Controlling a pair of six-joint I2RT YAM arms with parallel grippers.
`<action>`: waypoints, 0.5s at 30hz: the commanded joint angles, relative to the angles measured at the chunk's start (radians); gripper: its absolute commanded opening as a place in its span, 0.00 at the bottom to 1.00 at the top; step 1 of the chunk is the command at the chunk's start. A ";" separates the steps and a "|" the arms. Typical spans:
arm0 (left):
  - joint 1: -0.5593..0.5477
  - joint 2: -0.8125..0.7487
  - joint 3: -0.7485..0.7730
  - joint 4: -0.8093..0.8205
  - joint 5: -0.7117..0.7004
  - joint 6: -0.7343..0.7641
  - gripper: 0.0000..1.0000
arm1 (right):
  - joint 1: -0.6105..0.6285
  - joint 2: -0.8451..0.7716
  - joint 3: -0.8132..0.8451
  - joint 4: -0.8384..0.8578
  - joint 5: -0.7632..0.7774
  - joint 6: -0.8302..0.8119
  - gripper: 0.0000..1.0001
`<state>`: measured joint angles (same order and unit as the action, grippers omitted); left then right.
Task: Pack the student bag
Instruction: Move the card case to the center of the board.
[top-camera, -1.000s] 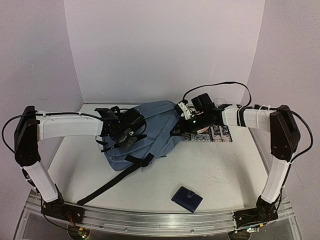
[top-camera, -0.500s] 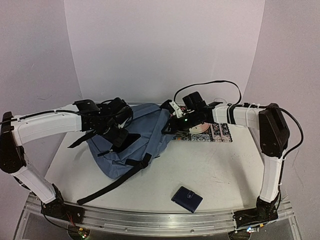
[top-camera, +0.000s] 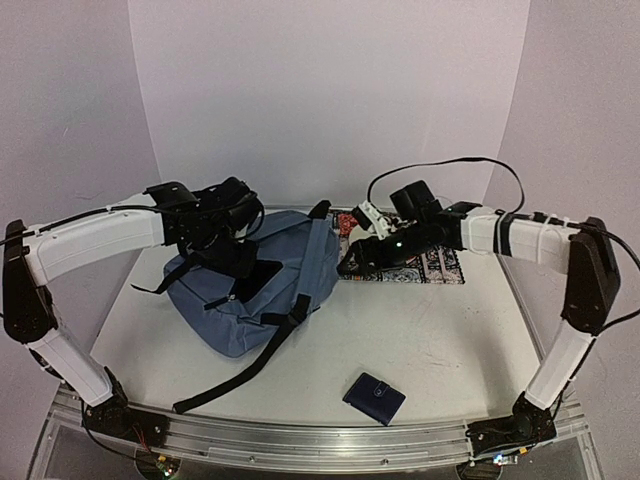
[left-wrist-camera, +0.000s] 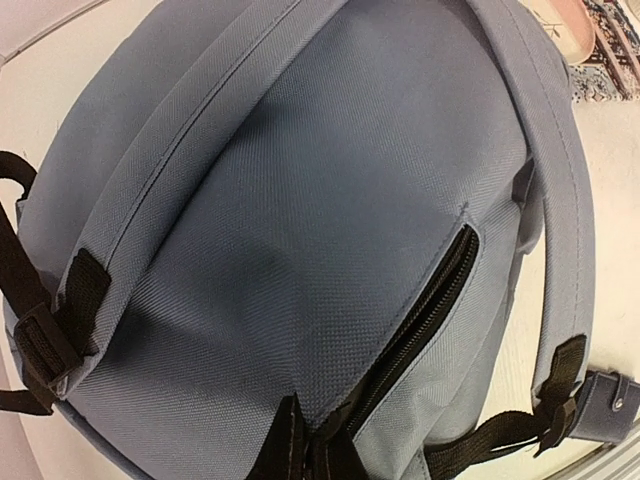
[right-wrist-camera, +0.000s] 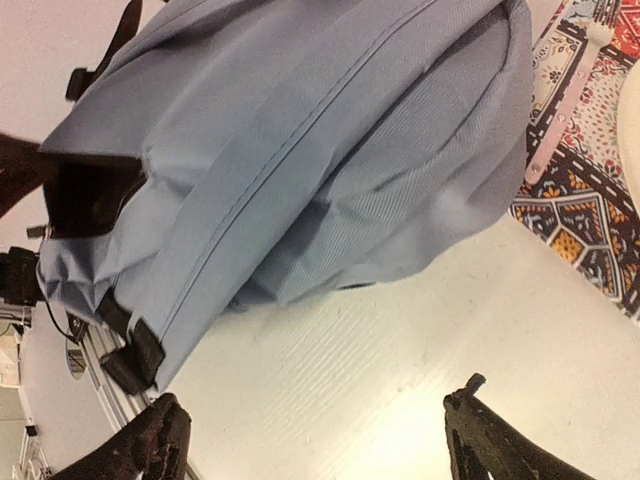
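Nearest to us, close to the front edge of the table (top-camera: 450, 340), lies a small dark navy wallet (top-camera: 374, 398), well apart from both arms. Just beyond it a long black strap (top-camera: 235, 372) trails toward the near left from the student bag (top-camera: 250, 295). The bag lies flat on the left half of the table, slate-blue, shoulder straps facing up, with a black zip (left-wrist-camera: 425, 315) partly open.

Our left gripper (top-camera: 232, 218) hangs over the bag's far left end. The wrist camera there shows fabric and zip, with that pincer's fingertips closed together at the zip. Our right gripper (top-camera: 352, 262) sits at the bag's far right corner. Its fingers (right-wrist-camera: 150, 445) are spread wide over bare table, just beside the fabric and clear of it.

Behind it a patterned cloth (top-camera: 435, 265) lies flat, its left edge meeting the bag. A plain pale wall (top-camera: 330, 100) closes the back.
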<state>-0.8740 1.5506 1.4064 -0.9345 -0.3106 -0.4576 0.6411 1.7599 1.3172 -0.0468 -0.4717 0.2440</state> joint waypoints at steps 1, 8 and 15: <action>0.010 0.024 0.130 0.074 -0.021 -0.038 0.00 | 0.042 -0.172 -0.139 -0.148 0.043 -0.066 0.91; 0.027 0.062 0.155 0.086 -0.040 -0.064 0.00 | 0.235 -0.291 -0.291 -0.301 0.202 -0.028 0.97; 0.032 0.067 0.127 0.107 -0.037 -0.090 0.00 | 0.386 -0.327 -0.398 -0.394 0.306 0.080 0.98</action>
<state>-0.8506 1.6257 1.4853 -0.9413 -0.3088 -0.5090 0.9778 1.4755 0.9699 -0.3201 -0.2570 0.2529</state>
